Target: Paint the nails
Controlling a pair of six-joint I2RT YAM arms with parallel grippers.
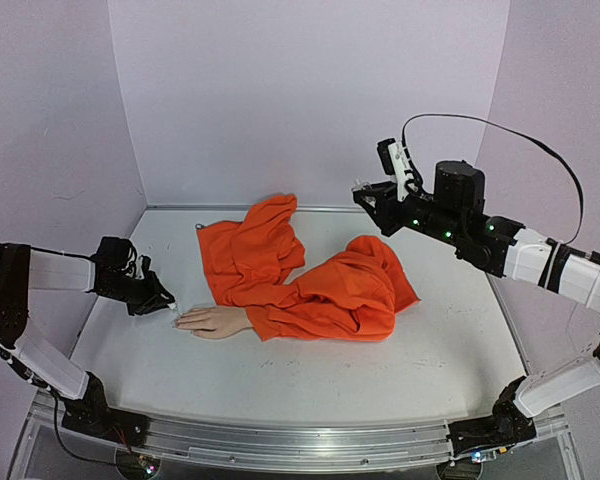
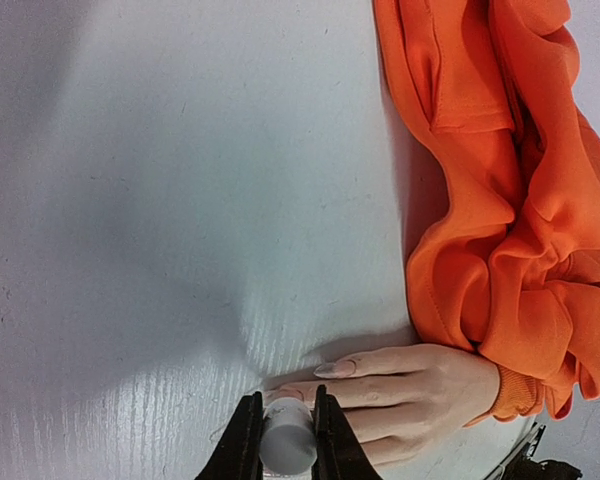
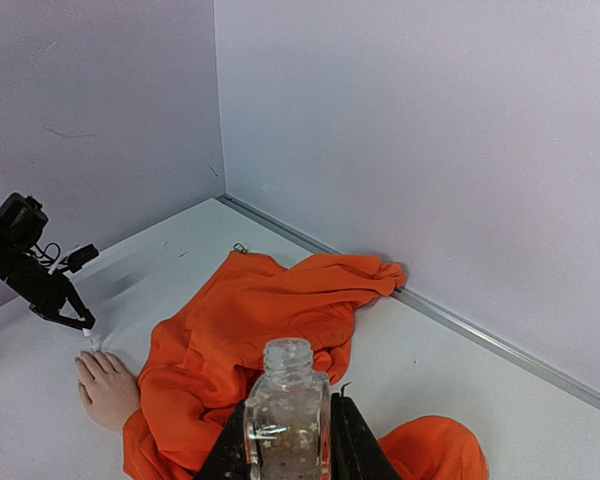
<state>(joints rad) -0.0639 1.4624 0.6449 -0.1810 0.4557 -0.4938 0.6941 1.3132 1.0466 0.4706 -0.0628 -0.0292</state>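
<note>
Jaws of the left gripper point(image 2: 285, 412) pinched an applicator point(image 2: 287, 442) at the nails point(image 2: 334, 369) by the left edge of the table point(image 1: 400, 375); right gripper point(image 3: 288, 445) clasped the bottle point(image 3: 287, 400). Painting seemed underway; next, a steady stroke.

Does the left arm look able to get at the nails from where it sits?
Likely yes: the left tool, shut on a small white cylinder, sits right at the nails of the mannequin hand, nothing between.

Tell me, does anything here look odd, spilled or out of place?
No spill shows. The orange garment lies crumpled in a heap, a mannequin hand poking out of it. The right gripper holds a clear bottle upright and uncapped, above the table; the left gripper pinches a white cap by the hand.
</note>
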